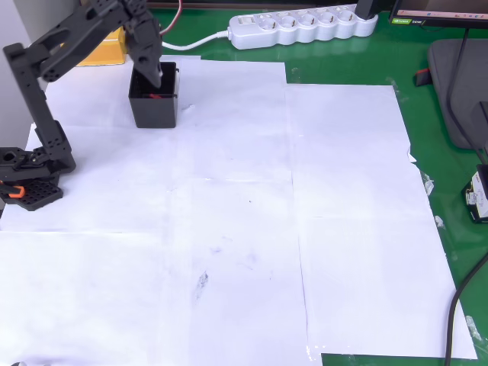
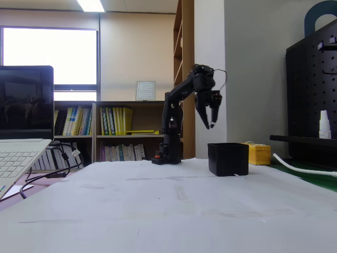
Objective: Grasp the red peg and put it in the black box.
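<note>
Take the small square black plastic box point(image 1: 155, 104) as your landmark. In the overhead view a small dark-red spot, most likely the tiny stubby red peg point(image 1: 156, 96), lies inside it on the floor of the box, toward the wall nearest the yellow rectangular box point(image 1: 104, 50) behind. So your peg looks to be delivered already.

Your black two-finger gripper point(image 2: 212, 118) hangs above the black box in the fixed view, clear of its rim, pointing downward. The fingers point(image 2: 205, 117) stand slightly apart at the tips, and nothing shows between them; they hold nothing that you can see. In the overhead view the gripper point(image 1: 156, 72) covers the far edge of the box.

Should you need to take the peg again, judge it as light, stiff and smooth: it will roll and may squirt out of a sloppy pinch. Close on its curved side, across the middle, with the fingers square to it. The box walls are thin, so the box is likely light as well and will slide on the white paper sheets point(image 1: 252, 221) covering the desk if you nudge it.

No brand, label or writing can be read on the box, the peg or the arm. The framed notice beyond the box in the fixed view is too small to read.
</note>
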